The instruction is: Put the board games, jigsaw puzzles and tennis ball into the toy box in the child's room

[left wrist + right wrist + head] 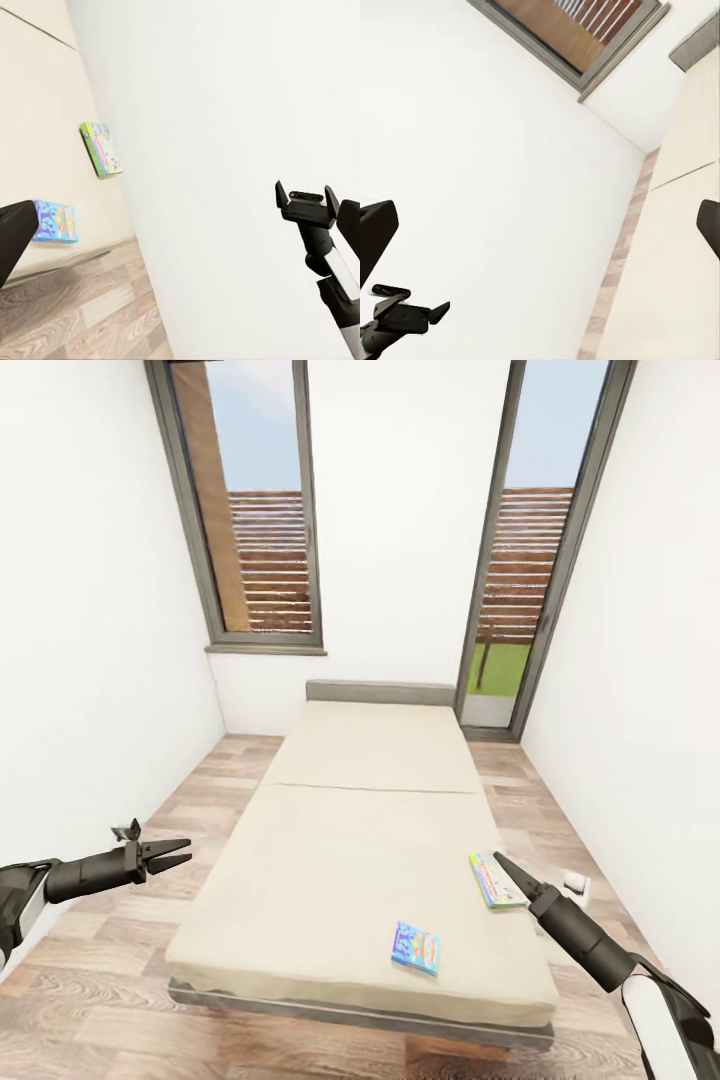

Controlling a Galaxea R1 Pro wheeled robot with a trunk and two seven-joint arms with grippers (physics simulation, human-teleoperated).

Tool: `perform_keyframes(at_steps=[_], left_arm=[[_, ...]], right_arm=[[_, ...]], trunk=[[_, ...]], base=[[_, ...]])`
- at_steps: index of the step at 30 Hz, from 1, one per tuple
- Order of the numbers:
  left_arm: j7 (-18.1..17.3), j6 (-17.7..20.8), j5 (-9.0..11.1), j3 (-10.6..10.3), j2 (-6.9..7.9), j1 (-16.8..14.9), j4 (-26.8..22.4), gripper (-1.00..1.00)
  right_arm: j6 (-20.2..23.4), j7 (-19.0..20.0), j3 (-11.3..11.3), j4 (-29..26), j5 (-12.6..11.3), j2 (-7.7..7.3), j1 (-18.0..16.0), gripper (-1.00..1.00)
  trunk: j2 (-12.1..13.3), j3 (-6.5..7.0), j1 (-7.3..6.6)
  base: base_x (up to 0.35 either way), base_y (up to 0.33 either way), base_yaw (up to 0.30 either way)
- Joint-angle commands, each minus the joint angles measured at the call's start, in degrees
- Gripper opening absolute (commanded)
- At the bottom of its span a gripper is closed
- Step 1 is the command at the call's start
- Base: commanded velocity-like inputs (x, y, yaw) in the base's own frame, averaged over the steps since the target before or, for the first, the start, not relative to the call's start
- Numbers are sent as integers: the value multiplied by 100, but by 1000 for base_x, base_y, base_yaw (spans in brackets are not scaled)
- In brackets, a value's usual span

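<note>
Blue game [416,947]: flat on the bed [370,800] near its foot edge, long axis running roughly toward the headboard, slightly skewed. Green-edged game [496,880]: flat at the bed's right edge, long axis likewise angled toward the headboard; right tool [505,867] hangs over it, fingers wide apart, contact not discernible. Left tool [176,854]: fingers apart, empty, over the floor [190,800] left of the bed.
</note>
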Motion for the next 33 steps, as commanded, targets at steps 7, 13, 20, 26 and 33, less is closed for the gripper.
perform_keyframes(at_steps=[7, 13, 20, 26, 33], left_arm=[[-25, 60, 0, 4, 0, -3, -2, 100], [-25, 68, 0, 4, 1, -3, -2, 100], [-25, 69, -2, 3, 0, -3, -2, 100], [-25, 69, -6, 2, 0, -3, -2, 100], [-25, 69, -5, 2, 0, -3, -2, 100]], right_arm=[[43, 4, 0, -2, -35, 3, -5, 100], [43, 5, -4, 1, -35, -7, -5, 100], [38, 4, 0, 1, -35, 4, -6, 100], [34, 5, -11, -6, -35, 6, 0, 100], [27, 5, -7, -7, -24, 13, 0, 100]], trunk=[[-12, -15, 3], [-12, -15, 3], [-12, -15, 3], [-12, -16, 3], [-12, -16, 3]], base=[[0, 0, -270], [0, 0, -276], [0, 0, -238], [0, 0, -55], [0, 0, -8]])
